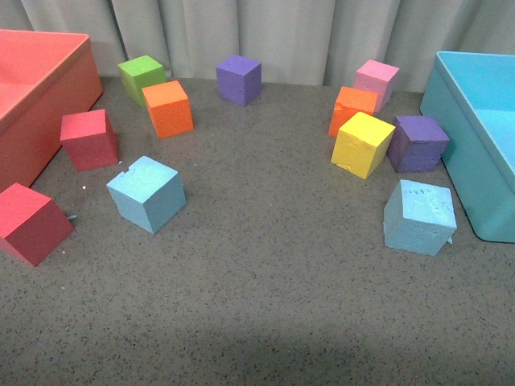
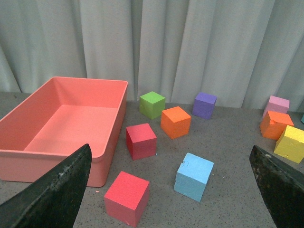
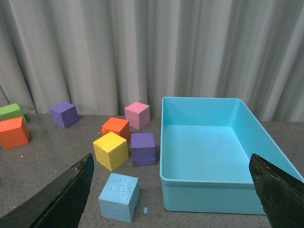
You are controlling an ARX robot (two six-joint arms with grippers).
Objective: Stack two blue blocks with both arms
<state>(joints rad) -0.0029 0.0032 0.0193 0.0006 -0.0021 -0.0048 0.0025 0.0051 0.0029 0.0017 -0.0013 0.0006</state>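
Your left gripper point(image 2: 170, 149) and right gripper point(image 3: 171, 156) gaped wide, empty. Left blue block point(image 1: 146, 193) lay on the table point(image 1: 265, 305), well apart from right blue block point(image 1: 418, 217) near the turquoise bin point(image 1: 471, 185), whose wall risked snagging your finger.

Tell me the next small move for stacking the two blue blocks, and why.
Probably lower the left gripper onto the left blue block, which lies free just ahead of its open jaws. The right gripper is open and empty too, and the right blue block sits well apart from the left one, so nothing is stacked yet.
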